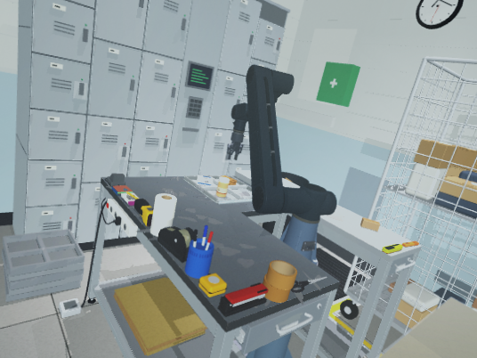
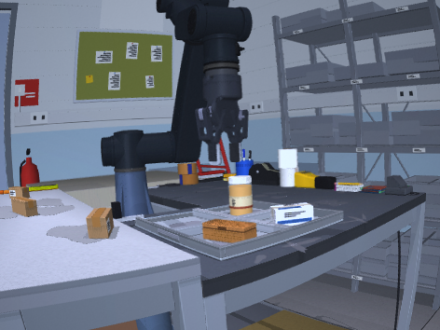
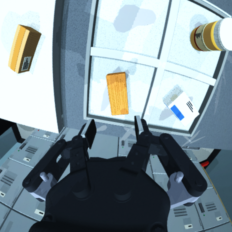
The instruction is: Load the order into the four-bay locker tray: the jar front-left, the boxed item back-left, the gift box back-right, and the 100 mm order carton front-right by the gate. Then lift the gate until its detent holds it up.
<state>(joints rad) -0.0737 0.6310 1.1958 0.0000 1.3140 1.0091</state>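
My gripper (image 2: pixel 222 153) (image 3: pixel 113 130) (image 1: pixel 233 154) is open and empty, well above the four-bay tray (image 2: pixel 237 224) (image 1: pixel 221 187). The orange gift box (image 2: pixel 229 230) (image 3: pixel 117 93) lies flat in one bay, almost straight under the fingers. The jar (image 2: pixel 240 195) (image 3: pixel 211 35) (image 1: pixel 223 186) stands upright in another bay, and the white boxed item with a blue label (image 2: pixel 292 213) (image 3: pixel 181 108) lies in the bay between them. The fourth bay is empty. A brown carton with a barcode (image 2: pixel 99 223) (image 3: pixel 23 48) stands on the white table beside the tray.
The white side table (image 2: pixel 70 251) adjoins the dark workbench and carries two smaller cartons (image 2: pixel 24 205) at its far end. The rest of the bench holds a tape dispenser (image 1: pixel 175 240), pen cup (image 1: pixel 199 260), paper roll (image 1: pixel 163 213) and tape rolls (image 1: pixel 279 280).
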